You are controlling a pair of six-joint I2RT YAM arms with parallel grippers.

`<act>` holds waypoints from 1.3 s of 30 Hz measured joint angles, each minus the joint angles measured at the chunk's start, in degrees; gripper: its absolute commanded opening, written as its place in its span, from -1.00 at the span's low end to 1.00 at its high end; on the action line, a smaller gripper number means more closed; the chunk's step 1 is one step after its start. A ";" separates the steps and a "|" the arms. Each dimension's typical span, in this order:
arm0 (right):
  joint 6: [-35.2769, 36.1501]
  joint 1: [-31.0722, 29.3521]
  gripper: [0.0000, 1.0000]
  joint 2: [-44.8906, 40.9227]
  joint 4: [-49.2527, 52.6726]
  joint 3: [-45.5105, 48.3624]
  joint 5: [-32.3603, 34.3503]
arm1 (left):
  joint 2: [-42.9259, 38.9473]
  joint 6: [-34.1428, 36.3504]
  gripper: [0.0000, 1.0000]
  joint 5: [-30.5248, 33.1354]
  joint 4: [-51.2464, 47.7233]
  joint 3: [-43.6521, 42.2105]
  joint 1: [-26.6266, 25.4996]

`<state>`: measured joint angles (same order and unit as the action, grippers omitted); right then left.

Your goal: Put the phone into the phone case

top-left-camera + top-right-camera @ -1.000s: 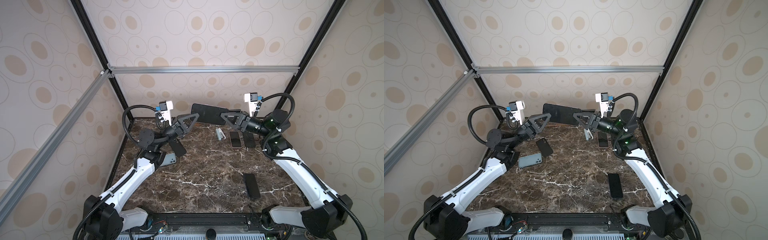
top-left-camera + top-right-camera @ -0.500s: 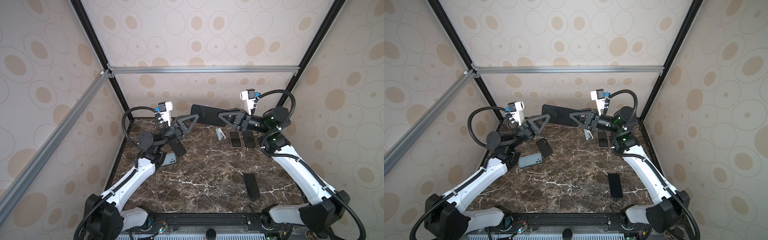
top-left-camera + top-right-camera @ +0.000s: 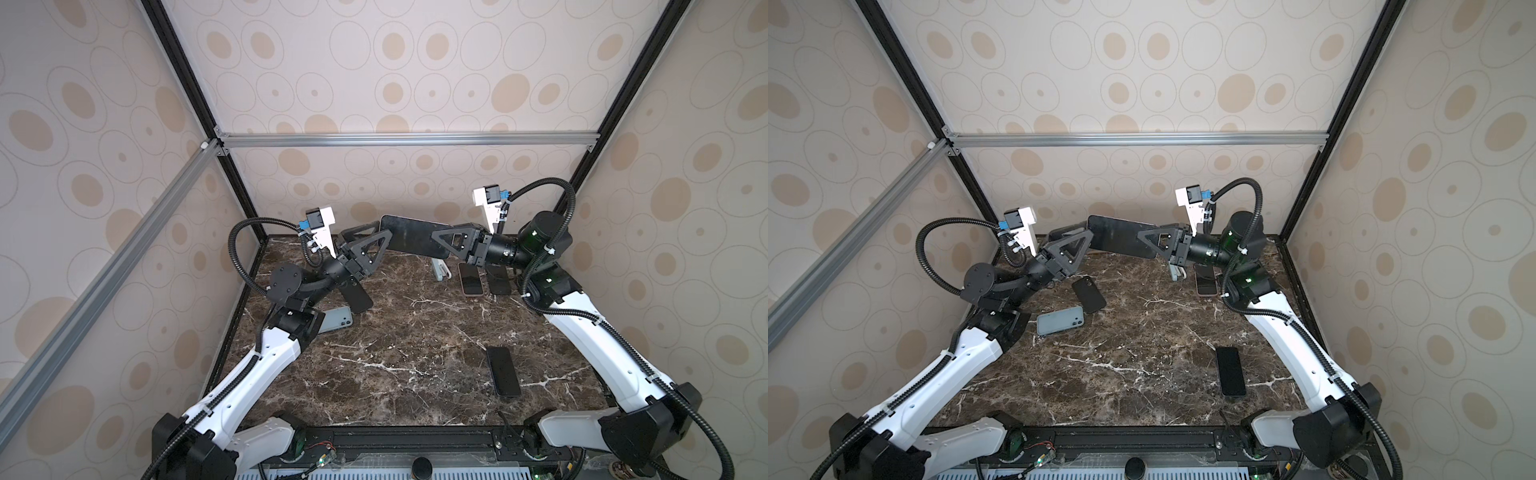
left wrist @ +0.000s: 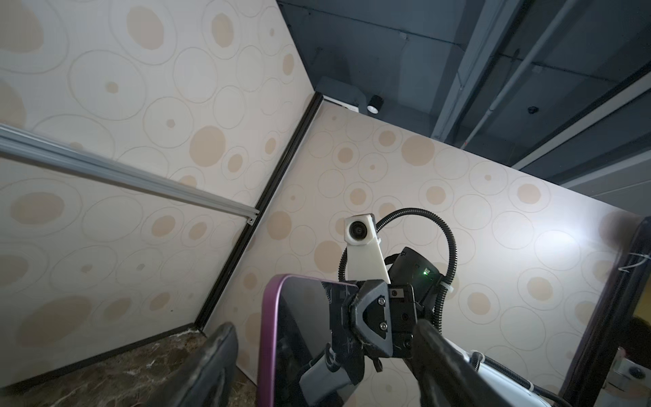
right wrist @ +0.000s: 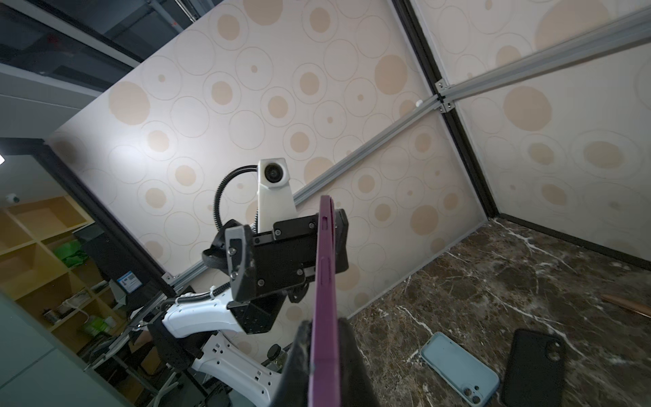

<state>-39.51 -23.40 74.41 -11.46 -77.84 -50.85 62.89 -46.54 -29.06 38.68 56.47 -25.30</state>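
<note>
I start with the dark marble tabletop (image 3: pixel 415 332), which fills the floor of the spotted-wall booth. Both arms reach up toward the back wall and meet above the table's far edge.

Between them the purple phone (image 3: pixel 411 239) hangs in the air, lying long-ways and clear of the table. Its dark face shows in both top views.

The right gripper (image 5: pixel 324 327) is clenched on one end of it. In my right wrist view the two fingertips (image 5: pixel 303 338) press against both faces of the purple edge.

The left gripper (image 3: pixel 383 230) is released. From the left wrist camera I see its fingers (image 4: pixel 215 356) spread wide on either side of the phone's other end, with a gap between them and the phone.

The black phone case (image 3: pixel 1088 294) lies flat on the marble below the left wrist, well apart from the phone. A light blue phone (image 3: pixel 1059 321) lies back-up just beside it, not touching.

A black phone (image 3: pixel 503 371) rests alone toward the near right. Two more phones (image 3: pixel 471 279) sit side by side at the far right, below the right wrist. Next to them is a small grey item (image 3: pixel 440 272) I cannot identify.
</note>
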 measured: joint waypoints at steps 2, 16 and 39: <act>3.15 0.22 -1.00 -1.40 5.66 -0.04 4.55 | -1.33 6.75 0.52 5.05 -5.99 0.04 0.20; 14.05 0.63 -1.00 -6.10 28.52 -0.98 27.85 | 25.97 24.92 0.34 21.99 -34.40 -2.84 0.48; 15.56 0.63 -1.00 -10.08 32.92 1.60 31.71 | 44.78 27.10 -0.21 25.79 -41.16 3.93 0.50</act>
<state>-23.94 -22.76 64.34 21.45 -76.25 -19.14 107.68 -19.44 -3.27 -2.48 60.40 -24.80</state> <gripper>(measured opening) 0.094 0.386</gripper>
